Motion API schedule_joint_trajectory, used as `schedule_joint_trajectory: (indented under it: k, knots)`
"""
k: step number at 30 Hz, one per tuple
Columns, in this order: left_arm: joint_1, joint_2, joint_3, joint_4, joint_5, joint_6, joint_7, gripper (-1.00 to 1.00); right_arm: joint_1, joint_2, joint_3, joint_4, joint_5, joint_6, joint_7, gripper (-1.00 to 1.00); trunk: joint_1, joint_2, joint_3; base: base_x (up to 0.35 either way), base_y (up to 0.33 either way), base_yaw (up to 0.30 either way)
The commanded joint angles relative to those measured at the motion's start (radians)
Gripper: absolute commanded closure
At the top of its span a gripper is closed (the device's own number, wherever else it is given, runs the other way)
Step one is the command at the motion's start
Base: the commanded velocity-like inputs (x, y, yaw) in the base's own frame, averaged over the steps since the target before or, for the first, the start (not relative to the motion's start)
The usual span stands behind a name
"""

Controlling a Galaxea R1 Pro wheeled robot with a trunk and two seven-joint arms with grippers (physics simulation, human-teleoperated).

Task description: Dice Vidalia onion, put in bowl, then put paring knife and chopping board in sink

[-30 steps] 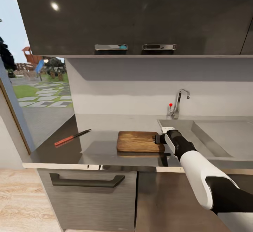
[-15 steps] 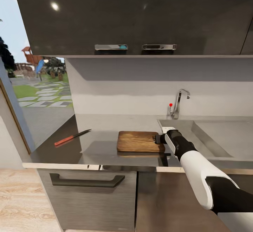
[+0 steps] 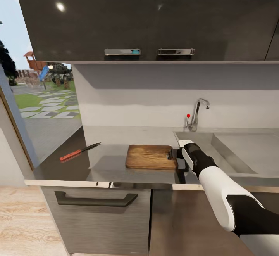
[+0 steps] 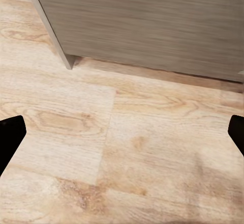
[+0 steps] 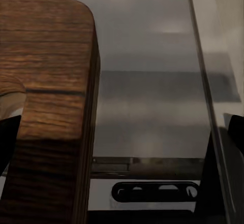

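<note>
My right claw [image 3: 173, 154] sits at the board's [image 3: 150, 157] sink-side end; in its wrist view its fingers stand wide, one at the board's slot, so it looks released. The board lies on the desk [image 3: 112, 163] beside the sink [image 3: 232, 151], the knife [image 3: 79, 152] well apart. My left claw [image 4: 122, 137] hangs released over the floor [image 4: 127, 147].

Count: one rectangular brown wooden chopping board [image 3: 151, 157], one slim red-handled paring knife [image 3: 79, 152], one stainless-steel sink [image 3: 232, 151], one chrome tap with red knob [image 3: 197, 113], two chrome handles [image 3: 149, 52] on the dark upper cabinets, one dark drawer handle [image 3: 95, 199] below.
</note>
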Motion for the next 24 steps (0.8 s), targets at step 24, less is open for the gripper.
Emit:
schedule_joint_trajectory:
  k: [24]
  knots:
    - [0.0, 0.0, -0.003, -0.001, 0.009, -0.001, 0.0, -1.0, -0.001, 0.001, -0.003, -0.006, 0.002, 0.004, 0.006, -1.0, 0.0, -0.001, -0.001, 0.0, 0.0, 0.0]
